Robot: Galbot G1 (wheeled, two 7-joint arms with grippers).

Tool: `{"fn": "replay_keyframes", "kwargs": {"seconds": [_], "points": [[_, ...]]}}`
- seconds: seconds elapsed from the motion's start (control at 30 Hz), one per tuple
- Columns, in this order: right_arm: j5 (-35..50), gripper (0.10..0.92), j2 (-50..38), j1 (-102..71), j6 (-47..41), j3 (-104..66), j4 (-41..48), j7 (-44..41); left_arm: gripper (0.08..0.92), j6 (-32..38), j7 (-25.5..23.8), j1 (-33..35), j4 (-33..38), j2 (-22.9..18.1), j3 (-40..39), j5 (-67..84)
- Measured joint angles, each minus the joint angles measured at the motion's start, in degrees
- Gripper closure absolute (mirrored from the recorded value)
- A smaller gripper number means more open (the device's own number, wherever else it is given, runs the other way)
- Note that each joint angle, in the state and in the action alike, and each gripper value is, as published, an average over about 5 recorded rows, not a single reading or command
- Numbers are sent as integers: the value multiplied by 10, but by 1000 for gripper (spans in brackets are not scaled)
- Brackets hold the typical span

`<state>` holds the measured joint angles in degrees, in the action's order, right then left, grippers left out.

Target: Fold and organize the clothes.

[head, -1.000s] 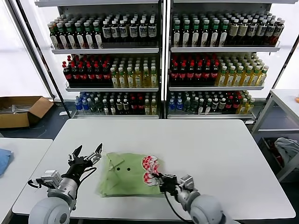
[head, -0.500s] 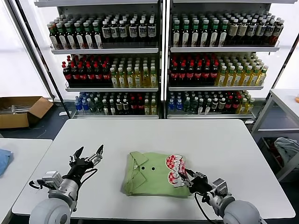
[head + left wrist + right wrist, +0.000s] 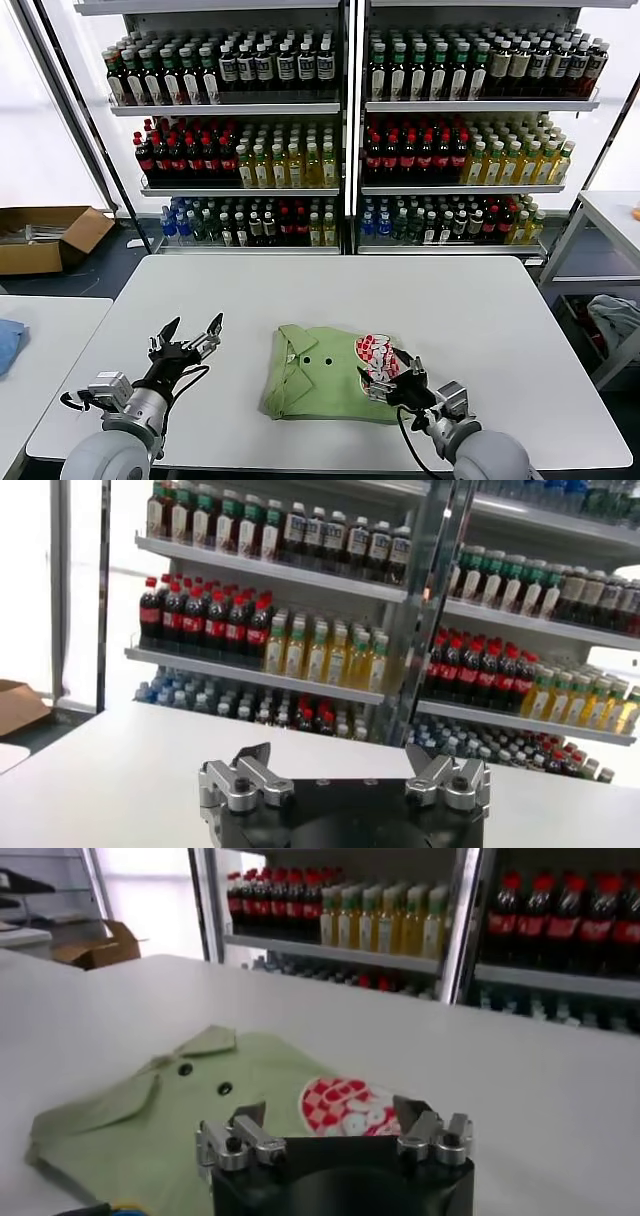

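I am holding my right gripper [image 3: 392,375] at the right edge of the polo shirt [image 3: 315,378], fingers spread wide and gripping nothing — the cloth is lying free beneath them. The shirt is sitting as a folded bundle near the front of the white table [image 3: 480,320], collar and two dark buttons facing up, the red-and-white graphic [image 3: 375,355] at the end nearest my right gripper. My left gripper [image 3: 185,343] is hanging open above bare table, well apart from the shirt on its collar side.

The step, as I judge it, is letting go of the placed bundle. To do it well I am thinking of lifting straight up and away, so no fingertip snags the top layer and pulls the fold open, then checking that the edges lie square.

What I cannot make out: whether my lower fingertips are touching the fabric, since my own wrist is covering that edge in the head view — and the right wrist view cuts off the shirt's nearest part behind the gripper body. The layers underneath are hidden too.
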<state>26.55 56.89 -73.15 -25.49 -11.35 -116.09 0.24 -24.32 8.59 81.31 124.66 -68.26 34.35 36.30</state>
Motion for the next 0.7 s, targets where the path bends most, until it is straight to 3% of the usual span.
{"fn": "replay_keyframes", "kwargs": {"seconds": [0.7], "points": [[23,203,61,61,-5,59,2,36,177,3,-3,15,4,-2,-4,1]]}}
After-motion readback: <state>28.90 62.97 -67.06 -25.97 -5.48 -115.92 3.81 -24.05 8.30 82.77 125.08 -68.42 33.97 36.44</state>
